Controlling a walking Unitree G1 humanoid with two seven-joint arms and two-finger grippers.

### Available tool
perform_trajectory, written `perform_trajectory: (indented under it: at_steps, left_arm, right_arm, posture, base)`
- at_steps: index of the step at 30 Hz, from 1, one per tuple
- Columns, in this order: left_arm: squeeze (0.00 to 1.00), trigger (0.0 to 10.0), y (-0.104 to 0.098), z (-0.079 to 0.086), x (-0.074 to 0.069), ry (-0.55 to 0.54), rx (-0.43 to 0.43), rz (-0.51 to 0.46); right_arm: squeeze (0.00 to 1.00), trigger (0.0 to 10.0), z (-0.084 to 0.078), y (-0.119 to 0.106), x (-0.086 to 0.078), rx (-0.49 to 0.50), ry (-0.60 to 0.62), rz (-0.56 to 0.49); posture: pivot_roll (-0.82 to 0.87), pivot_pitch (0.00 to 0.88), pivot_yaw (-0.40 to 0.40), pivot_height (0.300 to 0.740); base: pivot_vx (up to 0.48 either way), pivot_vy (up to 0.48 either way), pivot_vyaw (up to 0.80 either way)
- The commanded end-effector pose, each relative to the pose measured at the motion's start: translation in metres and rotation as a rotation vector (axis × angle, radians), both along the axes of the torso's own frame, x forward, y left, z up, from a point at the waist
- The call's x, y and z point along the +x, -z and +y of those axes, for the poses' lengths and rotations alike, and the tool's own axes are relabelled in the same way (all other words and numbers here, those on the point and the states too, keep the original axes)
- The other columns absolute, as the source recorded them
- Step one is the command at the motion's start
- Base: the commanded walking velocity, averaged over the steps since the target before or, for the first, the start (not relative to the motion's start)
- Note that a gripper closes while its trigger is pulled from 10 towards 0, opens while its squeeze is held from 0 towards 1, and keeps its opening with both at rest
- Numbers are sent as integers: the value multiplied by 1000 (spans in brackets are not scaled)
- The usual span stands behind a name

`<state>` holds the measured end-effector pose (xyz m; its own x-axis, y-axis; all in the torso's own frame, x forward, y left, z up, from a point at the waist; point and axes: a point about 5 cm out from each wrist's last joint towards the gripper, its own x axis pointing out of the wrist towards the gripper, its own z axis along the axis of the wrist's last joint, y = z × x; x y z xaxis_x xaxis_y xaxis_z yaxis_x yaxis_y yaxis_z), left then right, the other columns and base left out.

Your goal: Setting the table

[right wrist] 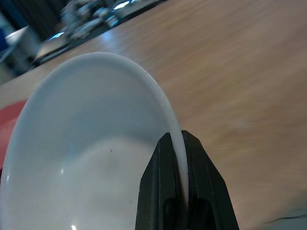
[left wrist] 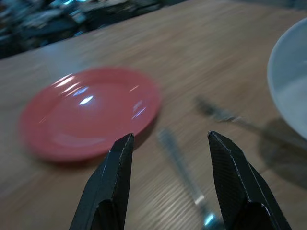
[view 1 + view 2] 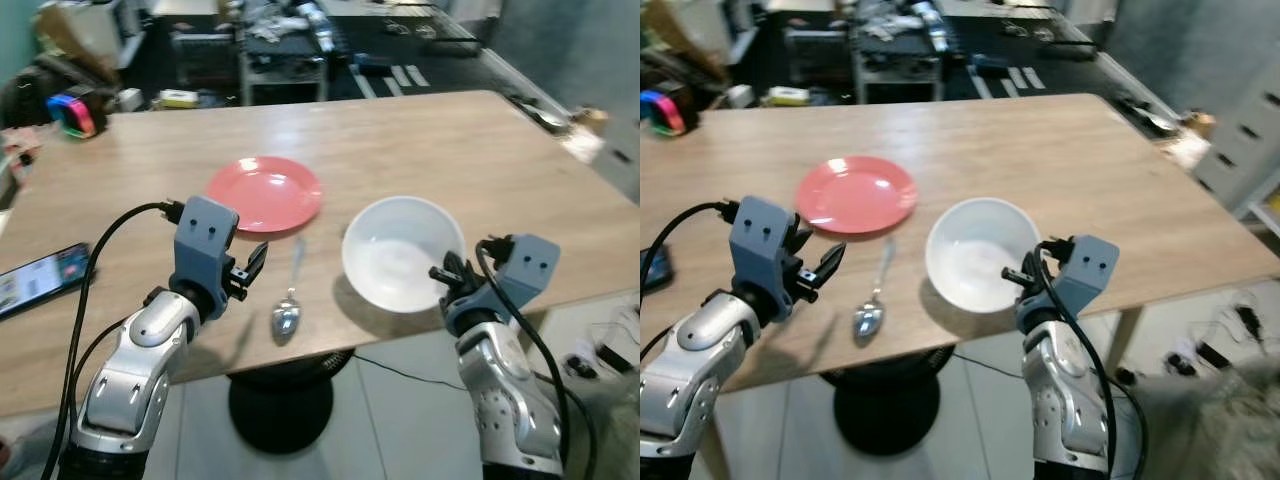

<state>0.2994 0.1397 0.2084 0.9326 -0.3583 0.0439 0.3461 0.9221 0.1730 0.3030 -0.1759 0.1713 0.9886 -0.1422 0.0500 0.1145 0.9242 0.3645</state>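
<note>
Bowl (image 3: 402,252) — white, glazed, deep and round — is held above the table near its front edge. The right gripper (image 1: 178,191) pinches its thin rim, one finger inside, one outside. Risk: the slick glaze could slip from so narrow a pinch, or a hold on one side could let the bowl tip. The left gripper (image 2: 168,153) hovers with jaws wide, holding nothing, above the metal spoon (image 3: 288,310) — thin and hard to pick off smooth wood. Beyond lies a shallow, glossy red plate (image 3: 264,192).
</note>
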Motion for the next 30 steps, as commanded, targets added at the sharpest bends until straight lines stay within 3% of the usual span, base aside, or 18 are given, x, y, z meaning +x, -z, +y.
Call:
perform_trajectory:
  at_steps: [1, 30]
  left_arm:
    - [0, 10000, 5, -1, 0, 10, 9, 17]
    - [0, 10000, 10, 1, 1, 24, 18, 30]
  right_arm:
    - [0, 10000, -1, 3, -1, 7, 13, 4]
    - [0, 10000, 0, 8, -2, 7, 22, 18]
  posture:
    - [-5, 60, 20, 740]
    - [-2, 62, 30, 740]
  base:
    - [0, 0, -800]
    - [0, 0, -800]
